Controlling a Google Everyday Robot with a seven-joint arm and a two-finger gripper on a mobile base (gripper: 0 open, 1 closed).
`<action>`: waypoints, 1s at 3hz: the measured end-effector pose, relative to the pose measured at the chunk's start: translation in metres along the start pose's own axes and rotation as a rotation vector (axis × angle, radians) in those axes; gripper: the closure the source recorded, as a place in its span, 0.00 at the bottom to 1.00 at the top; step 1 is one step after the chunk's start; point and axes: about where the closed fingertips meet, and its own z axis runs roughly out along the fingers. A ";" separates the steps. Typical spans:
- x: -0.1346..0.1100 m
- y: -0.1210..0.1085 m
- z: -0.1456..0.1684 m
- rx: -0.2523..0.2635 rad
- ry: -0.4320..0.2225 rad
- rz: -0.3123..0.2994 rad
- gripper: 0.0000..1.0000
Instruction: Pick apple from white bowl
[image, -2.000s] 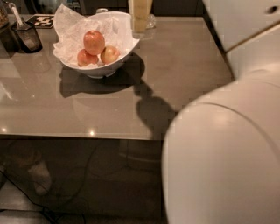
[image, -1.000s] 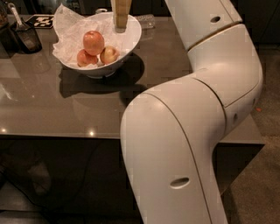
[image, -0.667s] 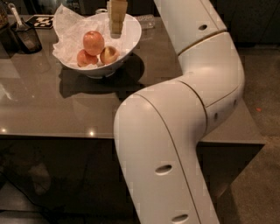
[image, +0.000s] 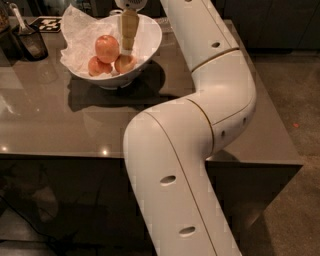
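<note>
The white bowl (image: 150, 47), lined with crumpled white paper, stands at the back left of the grey table. Three apples lie in it. The apple (image: 107, 48), the largest and pinkish orange-red, sits at the back. A smaller deeper-red apple (image: 97, 66) lies front left and a yellow-patched apple (image: 125, 64) front right. My gripper (image: 128, 49) hangs tilted over the bowl, just right of the apple and directly above the yellow-patched one. It holds nothing that I can see.
A dark container (image: 30, 42) with a utensil in it stands left of the bowl, and a black-and-white marker tag (image: 47, 23) lies behind it. My white arm (image: 200, 130) crosses the table's right half. The table's front edge (image: 65, 156) runs below.
My arm has swung left across the table. The gripper has moved from the bowl's right rim to over its inside and dropped lower, close to the apples.
</note>
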 end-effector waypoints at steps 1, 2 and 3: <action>-0.004 -0.005 0.032 -0.009 -0.008 0.013 0.00; -0.009 -0.008 0.047 -0.009 -0.020 0.016 0.00; -0.010 -0.004 0.064 -0.034 -0.027 0.027 0.00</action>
